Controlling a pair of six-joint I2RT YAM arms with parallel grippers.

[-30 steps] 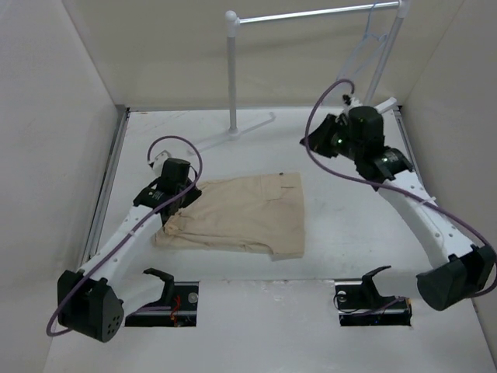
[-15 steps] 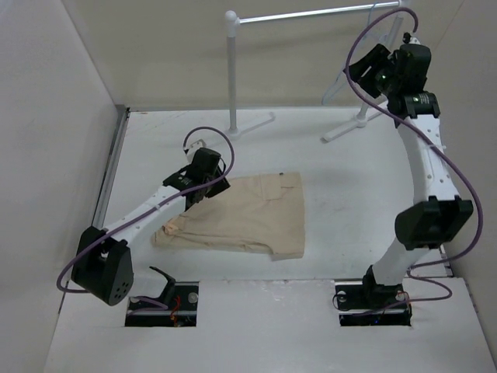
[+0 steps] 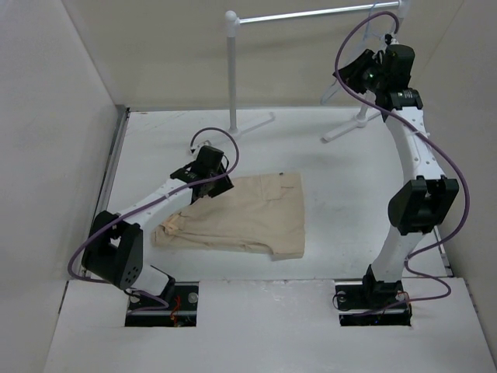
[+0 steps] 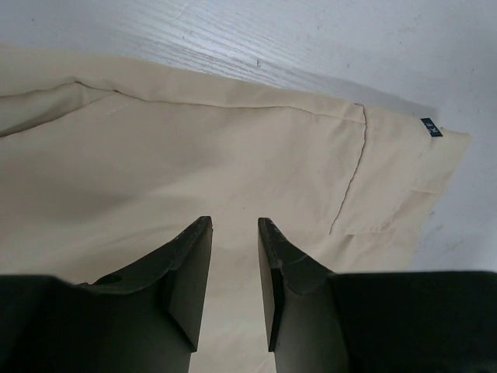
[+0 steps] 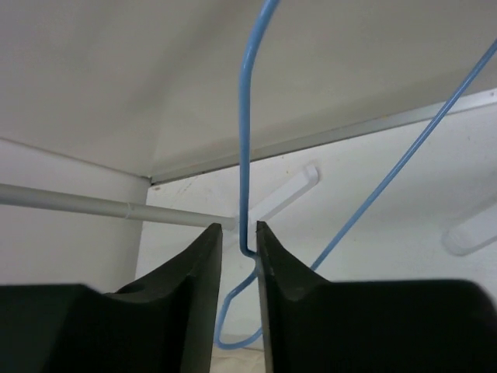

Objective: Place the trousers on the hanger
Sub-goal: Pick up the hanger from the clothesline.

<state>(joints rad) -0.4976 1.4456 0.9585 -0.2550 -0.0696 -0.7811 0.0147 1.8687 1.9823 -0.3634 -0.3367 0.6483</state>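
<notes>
The right gripper (image 5: 239, 229) is keeping its two dark fingers (image 5: 203, 287) a narrow gap apart. The thin pale-blue wire of the hanger (image 5: 247, 116) is running down between them. The wire is sitting close to the finger on the right of the wrist view, and whether it is being pinched cannot be told. Behind the fingers, a grey upright post (image 5: 78, 203) of the clothes rack is running in from the left to its foot on the counter. From above, the right arm is reaching high, with its wrist up beside the right end of the rack (image 3: 231, 70), where the hanger is hanging at the far right of the counter (image 3: 342, 186).

The left gripper (image 4: 234, 225) is also showing only a narrow slot between its fingers, and it is gripping no cloth. It is pointing down at the trousers (image 4: 194, 155), whose tan cloth is filling most of the left wrist view. A stitched pocket seam and a small dark label (image 4: 429, 128) are showing near one corner. In the top view the trousers are lying folded and flat at the middle of the counter, well apart from the hanger. The left gripper is hanging over their far left corner.
</notes>
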